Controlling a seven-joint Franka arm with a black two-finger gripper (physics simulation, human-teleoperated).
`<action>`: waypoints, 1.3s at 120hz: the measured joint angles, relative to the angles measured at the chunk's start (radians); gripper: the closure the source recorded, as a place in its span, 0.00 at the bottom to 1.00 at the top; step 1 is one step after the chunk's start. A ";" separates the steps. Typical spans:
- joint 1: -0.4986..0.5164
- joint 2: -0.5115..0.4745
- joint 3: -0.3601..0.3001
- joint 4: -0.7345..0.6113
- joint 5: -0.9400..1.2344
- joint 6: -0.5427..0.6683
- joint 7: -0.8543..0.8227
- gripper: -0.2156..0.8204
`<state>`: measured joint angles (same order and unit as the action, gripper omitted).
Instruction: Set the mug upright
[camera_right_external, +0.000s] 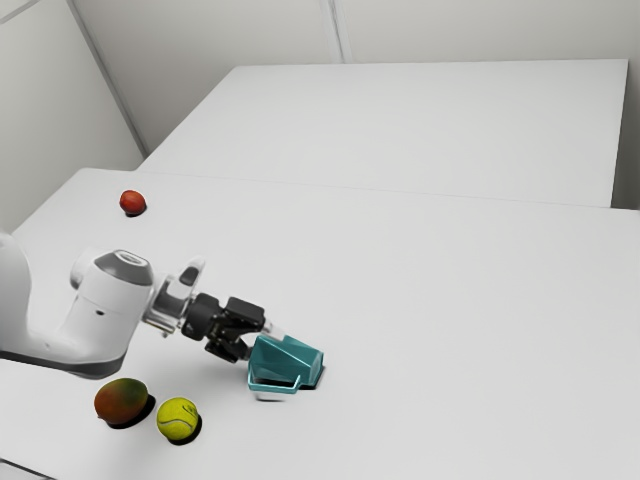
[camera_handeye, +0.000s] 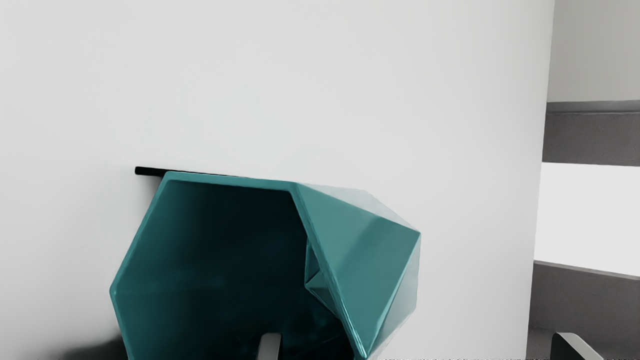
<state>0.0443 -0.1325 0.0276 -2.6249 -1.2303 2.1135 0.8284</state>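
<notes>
The mug (camera_right_external: 300, 360) lies on its side on the desk (camera_right_external: 450, 300), its mouth turned towards the claw (camera_right_external: 262, 342), which is open and holding nothing. In the wrist view 1 fingertip (camera_handeye: 270, 346) overlaps the dark mouth while the other (camera_handeye: 572, 345) stands out past the wall. If the claw closes like this, it would probably pinch just 1 slanted side near the rim, and the faceted body could pivot or slide out as it is tipped up. Pushing forward too far might shove the mug away instead. Letting go before the base sits flat could topple it again. The tennis ball (camera_right_external: 178, 419), fairly near, could roll if bumped.
</notes>
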 joint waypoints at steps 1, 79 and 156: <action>0.000 0.001 0.000 0.000 0.000 0.000 0.000 0.23; -0.020 -0.003 -0.002 0.003 0.000 -0.001 -0.009 0.80; -0.020 -0.081 0.000 0.073 0.151 -0.001 -0.053 0.95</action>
<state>0.0243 -0.2136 0.0275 -2.5517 -1.0798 2.1124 0.7757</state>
